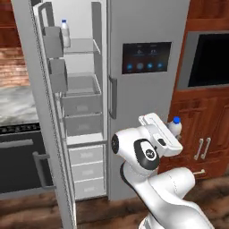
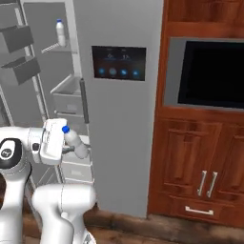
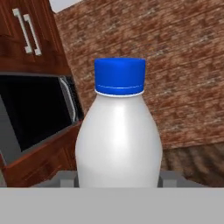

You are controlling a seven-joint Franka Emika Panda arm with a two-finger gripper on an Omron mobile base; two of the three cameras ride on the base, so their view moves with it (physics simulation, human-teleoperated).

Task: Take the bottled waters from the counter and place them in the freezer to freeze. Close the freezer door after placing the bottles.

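**Q:** What does the two-finger gripper carry?

**A:** Its jaws are closed on a small translucent whitish plastic bottle with a blue cap. In the hand view the bottle rises between the fingers toward 12 o'clock, with the cap at the far end. In the left base view the same bottle shows at about 3 o'clock of the white hand, in front of the reddish wood cabinets. In the right base view it sits tilted, cap toward 10 o'clock, just beside the white hand.

**Q:** Where is the second bottle?

**A:** A matching whitish bottle with a blue cap stands upright on the top grey shelf inside the narrow compartment of the tall grey stainless freezer. In the right base view it lies at roughly 12 o'clock of the held bottle, well apart from it.

**Q:** How does the door stand?

**A:** The tall narrow grey metal freezer door stands swung open at 9 o'clock of the compartment, its grey inner bins facing inward. The neighbouring grey door with the dark blue-lit dispenser panel is shut. Beyond the open door, at far 9 o'clock, a strip of white-and-grey veined marble counter lies above a black dishwasher front.
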